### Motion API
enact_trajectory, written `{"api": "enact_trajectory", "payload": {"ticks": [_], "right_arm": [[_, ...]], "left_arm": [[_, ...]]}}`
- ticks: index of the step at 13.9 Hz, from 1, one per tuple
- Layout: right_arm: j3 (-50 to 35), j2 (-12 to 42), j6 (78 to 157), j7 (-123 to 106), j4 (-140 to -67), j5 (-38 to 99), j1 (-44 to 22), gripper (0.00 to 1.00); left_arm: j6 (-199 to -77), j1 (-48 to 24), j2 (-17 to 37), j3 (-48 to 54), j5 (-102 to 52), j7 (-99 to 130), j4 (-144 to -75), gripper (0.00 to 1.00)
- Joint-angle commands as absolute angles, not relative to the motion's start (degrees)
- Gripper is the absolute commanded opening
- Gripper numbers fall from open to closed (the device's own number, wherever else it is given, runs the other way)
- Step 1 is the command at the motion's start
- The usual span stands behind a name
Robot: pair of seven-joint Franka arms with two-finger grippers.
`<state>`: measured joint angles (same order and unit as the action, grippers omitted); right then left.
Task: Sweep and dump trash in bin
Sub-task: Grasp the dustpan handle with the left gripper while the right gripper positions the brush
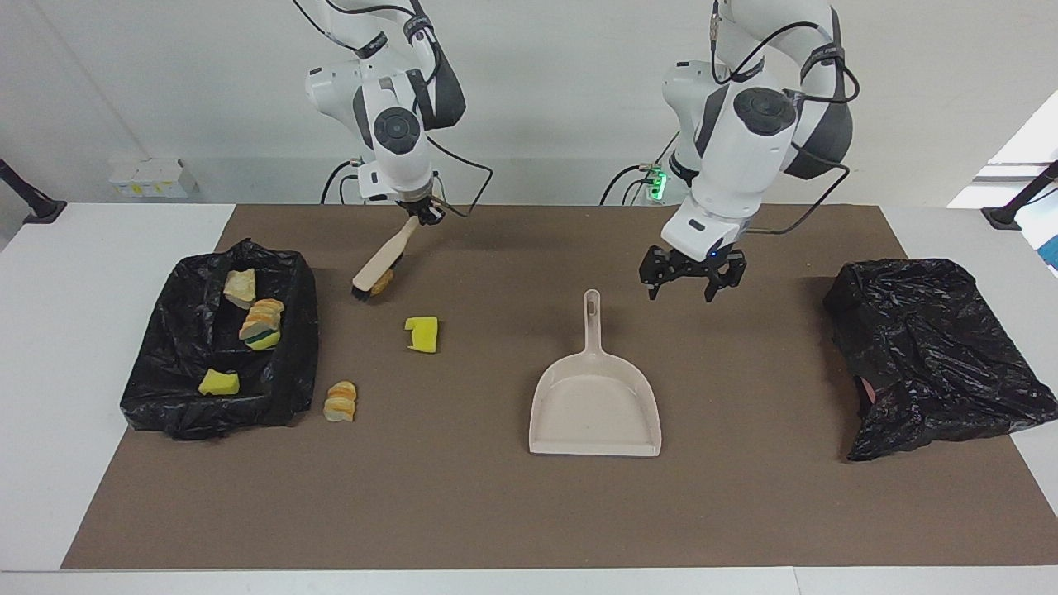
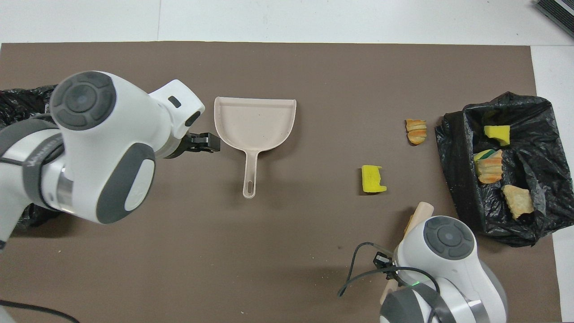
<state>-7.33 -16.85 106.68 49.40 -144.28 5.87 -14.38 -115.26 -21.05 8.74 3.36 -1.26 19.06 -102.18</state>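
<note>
A matte brown mat [image 1: 496, 512] covers the white tabletop [image 1: 50, 347]. The right tool [image 1: 420, 212] grips a beige brush [image 1: 382, 260] touching the nugget [image 1: 382, 285]; the left tool [image 1: 693, 281] hangs wide beside the smooth dustpan [image 1: 595, 405]. Other spongy trash [image 1: 423, 334] lies near the crinkled black bin [image 1: 289, 364].

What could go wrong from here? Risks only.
1. The brush in the right gripper has its bristles on the brown nugget; a hard stroke might flick it past the dustpan.
2. The left gripper hangs open beside the dustpan handle, not over it; descending here might nudge the pan.
3. The yellow sponge and striped bread piece lie apart, likely needing separate sweeps.
</note>
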Motion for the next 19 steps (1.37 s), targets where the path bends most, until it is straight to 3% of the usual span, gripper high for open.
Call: {"api": "enact_trajectory", "payload": {"ticks": [1, 4, 8, 11, 16, 17, 18, 19], "right_arm": [[-8.0, -10.3, 107.1, 44.7, -136.7, 9.0, -12.8, 0.00], [-8.0, -5.3, 108.0, 42.5, -129.5, 11.2, -13.1, 0.00], [-7.8, 0.2, 101.1, 43.4, -118.6, 11.2, -12.7, 0.00], [-7.6, -2.2, 96.0, 44.8, -119.8, 9.9, -12.0, 0.00], [-7.7, -8.2, 92.1, 54.8, -127.8, 3.8, -14.3, 0.00], [-7.7, -10.0, 92.6, 53.7, -130.5, 3.8, -13.5, 0.00], [-7.8, -12.2, 92.9, 50.5, -134.6, 3.8, -12.1, 0.00], [-7.8, -13.8, 95.3, 47.3, -138.4, 4.2, -11.4, 0.00]], "left_arm": [[-122.4, -25.0, 13.0, 2.5, -0.9, 22.9, -103.8, 1.00], [-126.3, -28.9, 15.9, 2.5, -0.9, 24.3, -105.0, 1.00], [-127.9, -30.2, 16.0, 2.5, -0.9, 25.1, -107.2, 1.00], [-127.9, -30.2, 15.2, 2.5, -0.9, 25.3, -109.3, 1.00], [-127.3, -29.8, 14.1, 2.7, -1.9, 24.1, -111.3, 1.00], [-127.4, -29.9, 14.1, 2.7, -1.9, 23.1, -111.1, 0.85], [-127.8, -30.0, 14.3, 2.7, -2.4, 23.5, -110.7, 0.42], [-128.0, -30.0, 14.4, 2.6, -3.0, 22.9, -110.6, 0.20]]}}
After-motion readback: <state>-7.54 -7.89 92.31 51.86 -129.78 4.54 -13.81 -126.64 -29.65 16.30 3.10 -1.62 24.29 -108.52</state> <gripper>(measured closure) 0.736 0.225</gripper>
